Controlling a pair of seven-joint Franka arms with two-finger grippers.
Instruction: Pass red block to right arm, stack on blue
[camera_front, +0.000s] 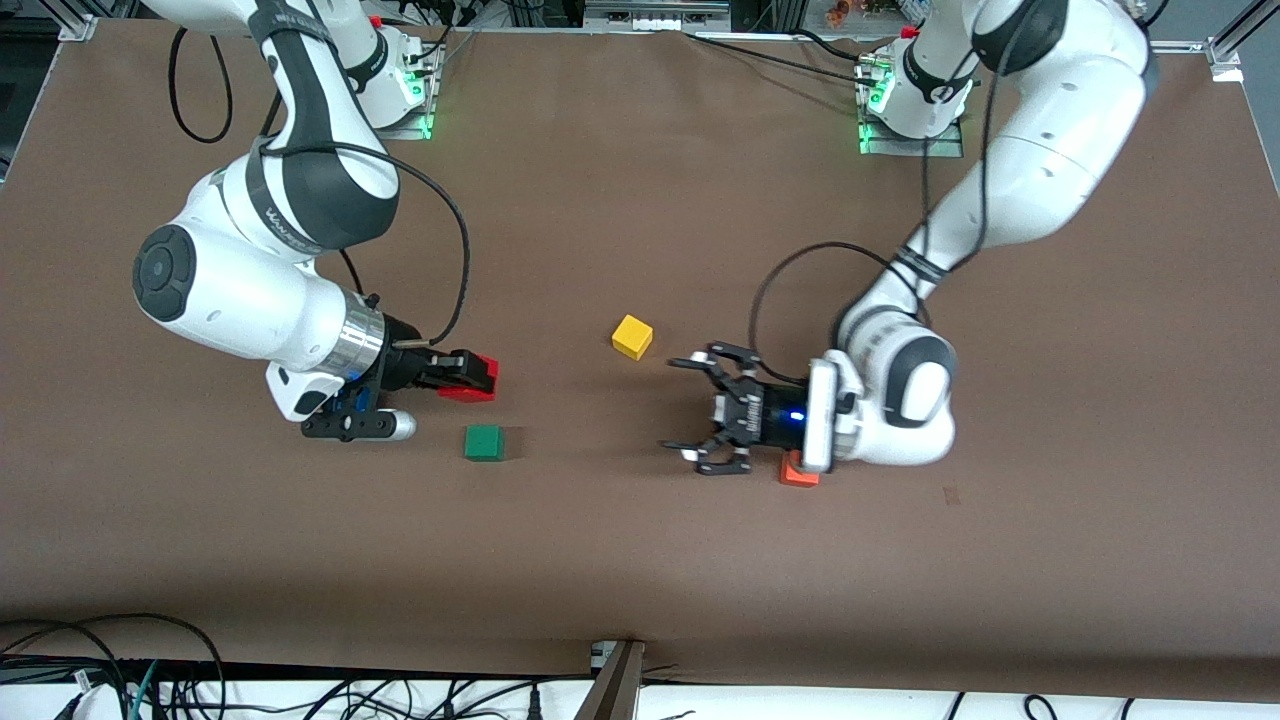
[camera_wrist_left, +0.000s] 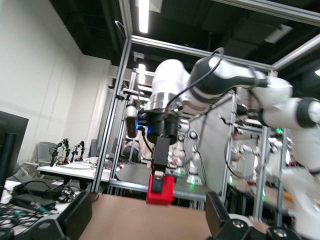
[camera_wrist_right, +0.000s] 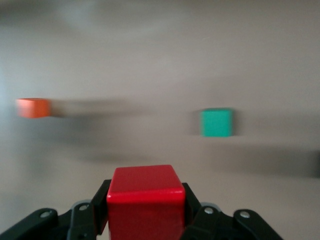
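While my right gripper's (camera_front: 470, 373) fingers are pinching the red block (camera_front: 478, 378) on two opposite flat faces, I am carrying it above the bench (camera_front: 640, 560), over the brown surface just beside the green cube (camera_front: 484, 442) toward the right arm's end. The right wrist view is showing the block (camera_wrist_right: 145, 202) sitting square between the fingers, its top face level. I am judging it light, rigid and smooth-sided, so a centred, moderate squeeze on parallel faces should be holding it without it twisting. My left gripper (camera_front: 715, 410) is held about level, spread wide and empty over the bench near the orange cube (camera_front: 797, 470), moving quickly away from the right one, with the yellow cube (camera_front: 632, 336) lying between the two arms. The blue cube is not showing in any view.
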